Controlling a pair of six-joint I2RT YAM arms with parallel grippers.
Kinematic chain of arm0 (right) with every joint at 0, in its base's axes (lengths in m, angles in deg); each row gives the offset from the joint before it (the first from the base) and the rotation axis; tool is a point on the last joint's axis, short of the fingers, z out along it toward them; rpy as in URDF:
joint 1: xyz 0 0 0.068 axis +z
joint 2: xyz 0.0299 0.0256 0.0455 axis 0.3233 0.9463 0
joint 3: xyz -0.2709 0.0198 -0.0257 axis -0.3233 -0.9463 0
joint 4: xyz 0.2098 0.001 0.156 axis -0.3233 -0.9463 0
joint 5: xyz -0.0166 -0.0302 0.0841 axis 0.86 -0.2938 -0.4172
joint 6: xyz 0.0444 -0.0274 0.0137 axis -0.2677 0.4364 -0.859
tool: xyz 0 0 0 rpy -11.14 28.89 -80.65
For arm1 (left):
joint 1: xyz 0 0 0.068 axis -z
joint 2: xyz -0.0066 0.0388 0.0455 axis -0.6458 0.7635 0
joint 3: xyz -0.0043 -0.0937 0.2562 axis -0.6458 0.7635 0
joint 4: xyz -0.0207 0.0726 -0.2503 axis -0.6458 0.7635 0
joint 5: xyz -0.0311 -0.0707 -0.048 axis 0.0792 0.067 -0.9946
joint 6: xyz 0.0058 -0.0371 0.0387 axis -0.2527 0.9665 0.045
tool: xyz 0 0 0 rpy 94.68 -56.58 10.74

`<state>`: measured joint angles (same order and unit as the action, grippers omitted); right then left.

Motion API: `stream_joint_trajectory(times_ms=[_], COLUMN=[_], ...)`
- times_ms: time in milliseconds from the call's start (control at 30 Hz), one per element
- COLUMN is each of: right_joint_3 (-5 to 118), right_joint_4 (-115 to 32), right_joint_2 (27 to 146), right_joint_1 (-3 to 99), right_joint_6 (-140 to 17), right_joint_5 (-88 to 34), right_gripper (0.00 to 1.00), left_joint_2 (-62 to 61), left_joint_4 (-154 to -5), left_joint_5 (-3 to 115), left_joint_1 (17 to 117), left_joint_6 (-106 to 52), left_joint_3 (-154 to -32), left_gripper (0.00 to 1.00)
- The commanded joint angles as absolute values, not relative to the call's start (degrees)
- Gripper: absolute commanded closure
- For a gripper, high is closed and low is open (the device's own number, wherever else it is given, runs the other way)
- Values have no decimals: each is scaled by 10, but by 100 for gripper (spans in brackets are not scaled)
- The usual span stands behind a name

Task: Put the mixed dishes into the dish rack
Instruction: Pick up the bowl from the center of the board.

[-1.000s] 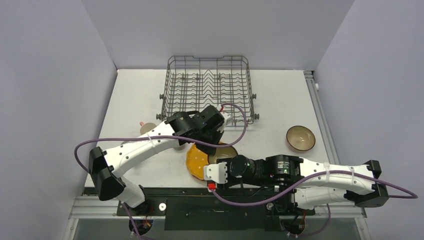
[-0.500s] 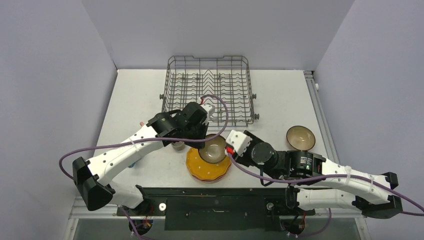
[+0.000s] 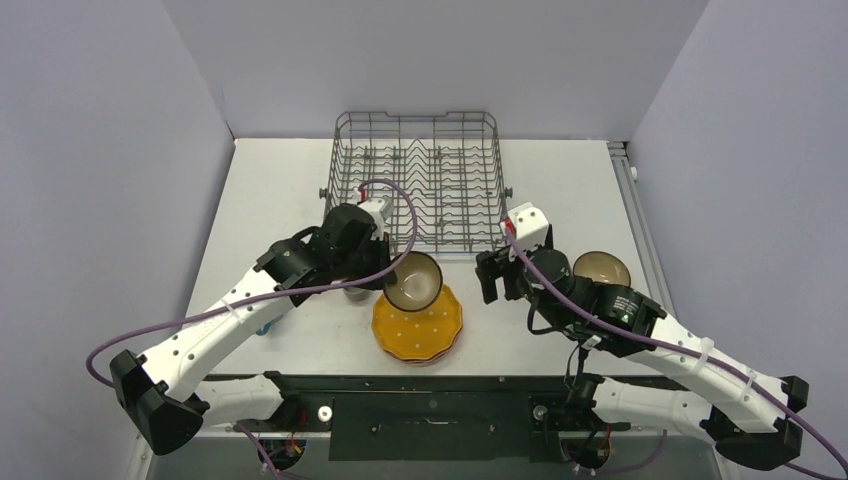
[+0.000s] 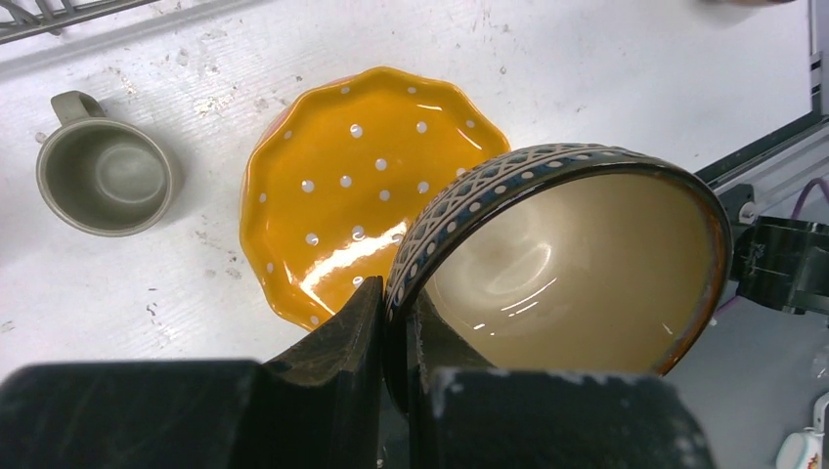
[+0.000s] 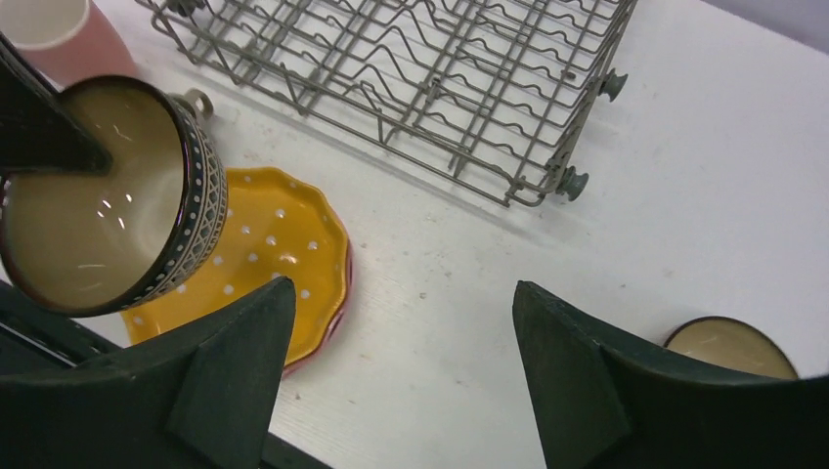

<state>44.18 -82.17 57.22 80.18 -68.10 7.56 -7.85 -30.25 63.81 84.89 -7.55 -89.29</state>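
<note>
Top: R arm (image 3: 600, 305) has swung right off the plate (image 3: 425, 335), R fingers (image 3: 487, 283) apart; L arm (image 3: 240, 300) has raised the brown bowl (image 3: 412, 282), dish rack (image 3: 415, 114) just ahead of it; L wrist: L fingers (image 4: 364, 318) clamp bowl rim above plate; R wrist: empty.

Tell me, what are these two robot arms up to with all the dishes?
They are loading the dish rack, which holds nothing yet. The left gripper pinches the rim of a patterned bowl, tilted above the orange dotted plate. The right gripper hangs open and empty nearby. A second bowl and a grey-green cup wait on the table.
</note>
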Motion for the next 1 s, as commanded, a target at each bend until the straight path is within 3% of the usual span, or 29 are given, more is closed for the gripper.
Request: stream_joint_trajectory(times_ms=[0, 500, 967], right_joint_3=[436, 432, 378], right_joint_4=[-764, -681, -563], right_joint_2=[550, 571, 609], right_joint_1=[759, 658, 646], right_joint_6=[-779, -942, -1067], right_joint_5=[-4, -265, -332], right_gripper=[22, 17, 16], left_joint_2=[-120, -150, -180], left_joint_4=[-394, -499, -555], left_joint_5=[603, 489, 446], left_joint_1=[825, 768, 738], left_joint_6=[-40, 12, 25], left_joint_3=[-883, -832, -810], left_gripper=[100, 100, 100])
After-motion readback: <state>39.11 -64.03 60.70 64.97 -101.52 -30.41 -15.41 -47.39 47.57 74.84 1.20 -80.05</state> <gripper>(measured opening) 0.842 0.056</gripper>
